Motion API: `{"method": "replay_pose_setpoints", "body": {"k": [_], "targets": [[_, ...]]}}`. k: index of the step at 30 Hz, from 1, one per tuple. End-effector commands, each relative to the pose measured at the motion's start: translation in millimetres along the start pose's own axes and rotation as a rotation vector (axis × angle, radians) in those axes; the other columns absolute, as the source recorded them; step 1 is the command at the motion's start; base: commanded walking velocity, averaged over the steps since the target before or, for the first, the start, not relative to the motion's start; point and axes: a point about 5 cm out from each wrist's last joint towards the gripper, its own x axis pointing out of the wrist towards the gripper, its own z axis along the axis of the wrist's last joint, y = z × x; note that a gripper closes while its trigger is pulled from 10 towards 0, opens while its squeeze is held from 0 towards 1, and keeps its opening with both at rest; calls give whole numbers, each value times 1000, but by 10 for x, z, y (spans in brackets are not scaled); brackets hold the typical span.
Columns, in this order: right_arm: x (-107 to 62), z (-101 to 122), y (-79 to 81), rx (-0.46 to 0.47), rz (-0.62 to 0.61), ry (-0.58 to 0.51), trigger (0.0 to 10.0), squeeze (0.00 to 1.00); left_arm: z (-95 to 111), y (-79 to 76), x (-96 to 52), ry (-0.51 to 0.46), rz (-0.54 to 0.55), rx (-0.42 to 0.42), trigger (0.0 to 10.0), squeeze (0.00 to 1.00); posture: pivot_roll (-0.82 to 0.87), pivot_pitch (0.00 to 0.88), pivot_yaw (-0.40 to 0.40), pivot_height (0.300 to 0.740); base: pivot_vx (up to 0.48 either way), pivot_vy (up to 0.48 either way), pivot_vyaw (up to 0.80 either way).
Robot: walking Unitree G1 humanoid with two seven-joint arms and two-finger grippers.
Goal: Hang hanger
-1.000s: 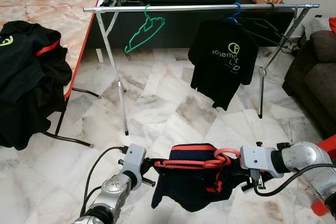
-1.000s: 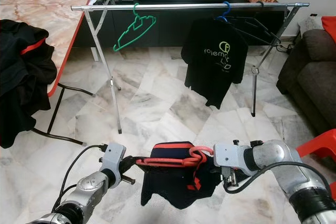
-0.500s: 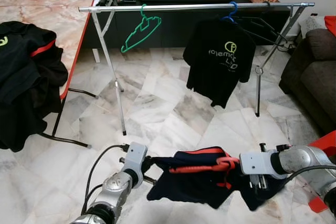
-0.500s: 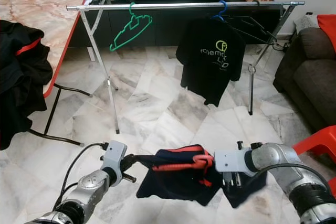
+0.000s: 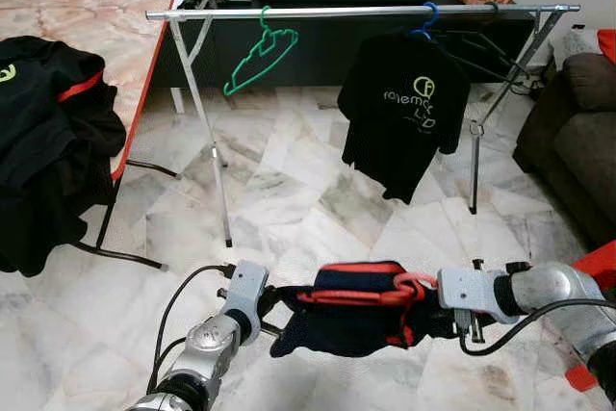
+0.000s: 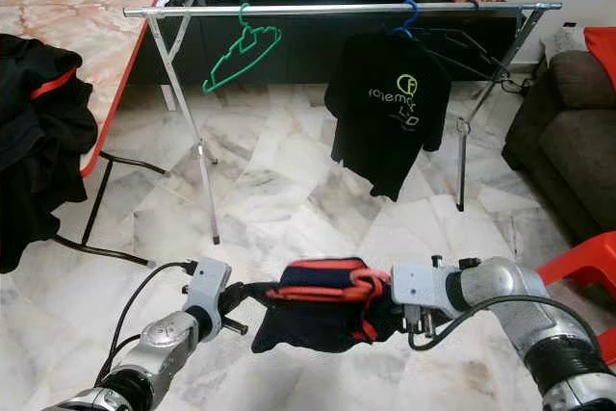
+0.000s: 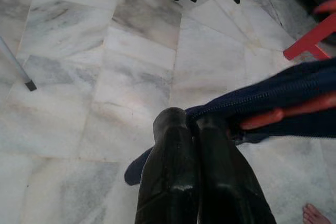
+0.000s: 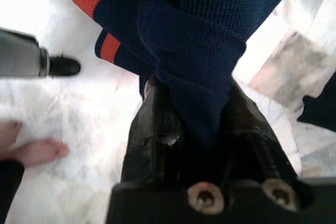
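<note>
A navy shirt (image 5: pixel 351 310) with red trim hangs bunched on a red hanger (image 5: pixel 385 294), low over the floor between my two arms. My left gripper (image 5: pixel 274 300) is shut on the shirt's left end; in the left wrist view its fingers (image 7: pixel 178 166) press together at the cloth edge (image 7: pixel 283 93). My right gripper (image 5: pixel 430 301) is shut on the shirt by the hanger's hook, with navy cloth (image 8: pixel 194 40) pinched between its fingers. Ahead stands a metal clothes rail (image 5: pixel 366 12) carrying a bare green hanger (image 5: pixel 262 55) and a black T-shirt (image 5: pixel 404 113) on a blue hanger (image 5: pixel 429 18).
A marble-top table (image 5: pixel 115 36) with a heap of black clothes (image 5: pixel 48 141) stands at the left. A dark sofa (image 5: pixel 577 132) and something red (image 5: pixel 602 267) are at the right. A person's bare foot (image 8: pixel 31 150) rests on the marble floor near me.
Half a second ago the shirt sagged lower and spread to the right; now it is raised again and bunched tighter between the grippers. The camera has shifted slightly.
</note>
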Motion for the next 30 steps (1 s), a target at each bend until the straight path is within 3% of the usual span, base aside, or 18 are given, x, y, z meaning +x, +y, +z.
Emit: {"method": "replay_pose_setpoints", "body": {"k": [1, 5, 9, 17, 19, 20, 21, 24, 28, 30], "targets": [[-89, -119, -20, -15, -5, 80, 0, 0, 22, 32, -11, -22, 9, -9, 0, 0, -122, 141, -63, 740, 0, 0, 0], [-47, -210, 23, -10, -22, 144, 0, 0, 46, 42, -17, -40, -16, -25, 0, 0, -114, 140, -63, 740, 0, 0, 0], [-13, -222, -31, 18, -121, 161, 0, 0, 66, 32, -22, -52, -60, -27, 0, 0, -113, 140, -63, 740, 0, 0, 0], [151, -227, 26, 96, -189, 174, 0, 0, 237, -121, 9, -146, -244, -88, 0, 0, -109, 141, -63, 740, 0, 0, 0], [220, -183, -8, 184, -272, 138, 0, 0, 253, -222, 4, -144, -355, -77, 0, 0, -106, 143, -61, 740, 0, 0, 0], [281, -132, -51, 296, -352, 92, 0, 0, 243, -322, -10, -125, -457, -48, 0, 0, -106, 143, -61, 740, 0, 0, 0], [310, -105, -58, 338, -367, 70, 0, 0, 239, -366, -21, -118, -502, -45, 0, 0, -106, 143, -58, 740, 0, 0, 0], [365, -44, -59, 377, -374, 32, 0, 0, 270, -450, -45, -126, -589, -60, 0, 0, -106, 143, -57, 740, 0, 0, 0], [466, 172, -135, 567, -407, -151, 0, 0, 308, -609, -109, -96, -756, -9, 0, 0, -97, 143, -58, 740, 0, 0, 0], [481, 204, -141, 589, -399, -175, 0, 0, 300, -635, -127, -79, -786, 3, 0, 0, -95, 143, -59, 740, 0, 0, 0]]}}
